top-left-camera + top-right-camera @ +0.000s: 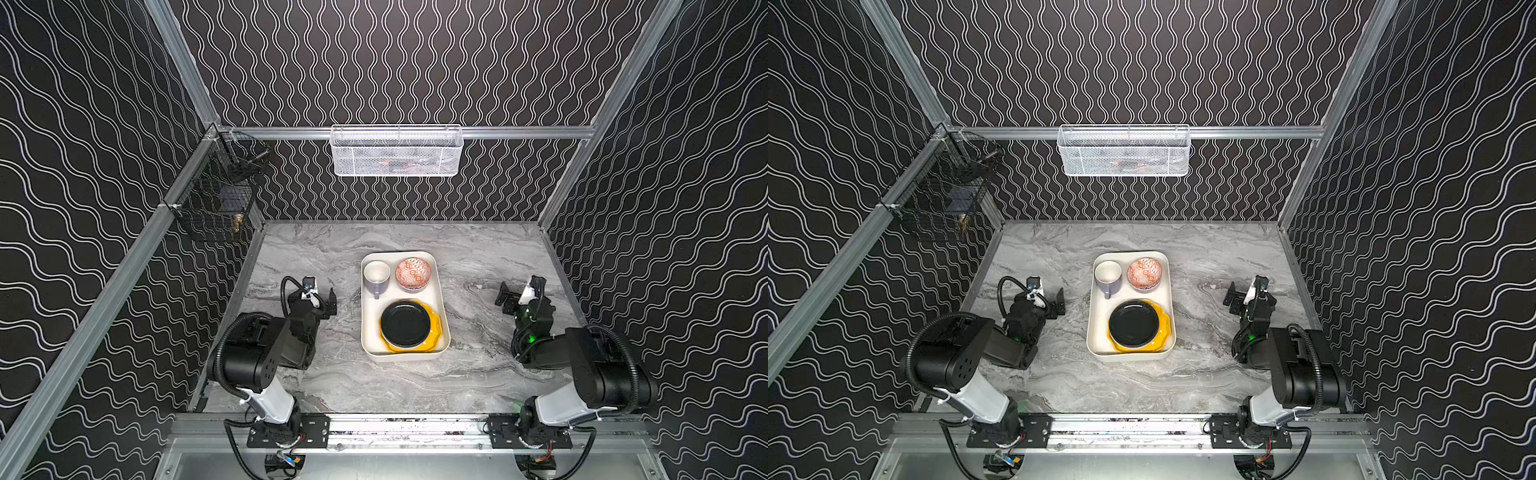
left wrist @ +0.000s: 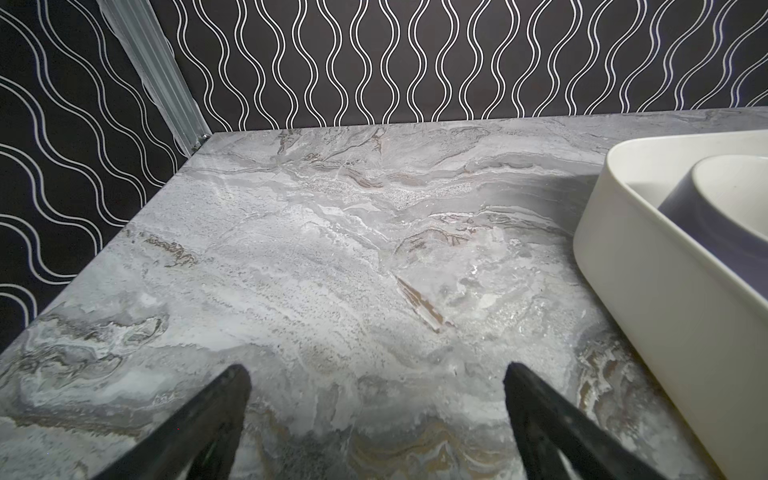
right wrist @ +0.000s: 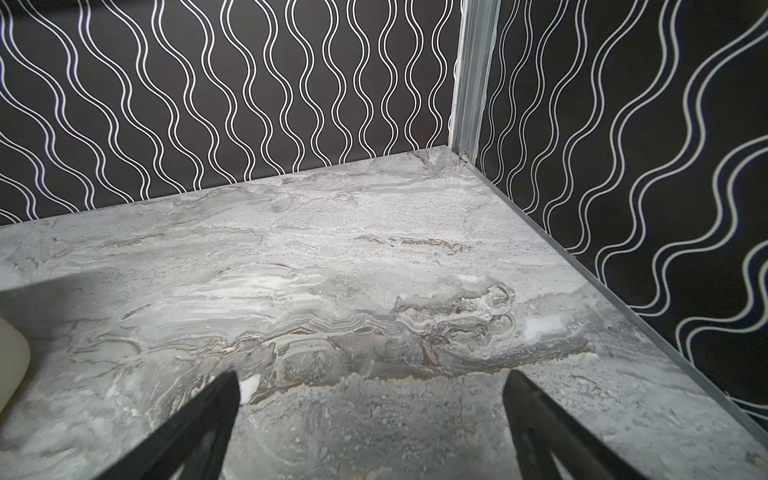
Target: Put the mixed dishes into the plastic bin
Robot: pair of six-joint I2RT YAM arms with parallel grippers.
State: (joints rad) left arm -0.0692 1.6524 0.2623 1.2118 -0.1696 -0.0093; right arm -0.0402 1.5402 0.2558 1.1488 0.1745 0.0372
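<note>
The black plate (image 1: pixel 405 324) covers the yellow plate (image 1: pixel 435 323) — rim aside

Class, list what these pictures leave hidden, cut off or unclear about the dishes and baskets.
Both top views: the black plate covers most of the yellow plate; anything between them is hidden.
Top views: white mesh basket contents blur behind the mesh.
Top views: black wire basket contents, too small and dark.
Left wrist view: the mug is cut off by the picture edge and the plastic bin wall.
</note>
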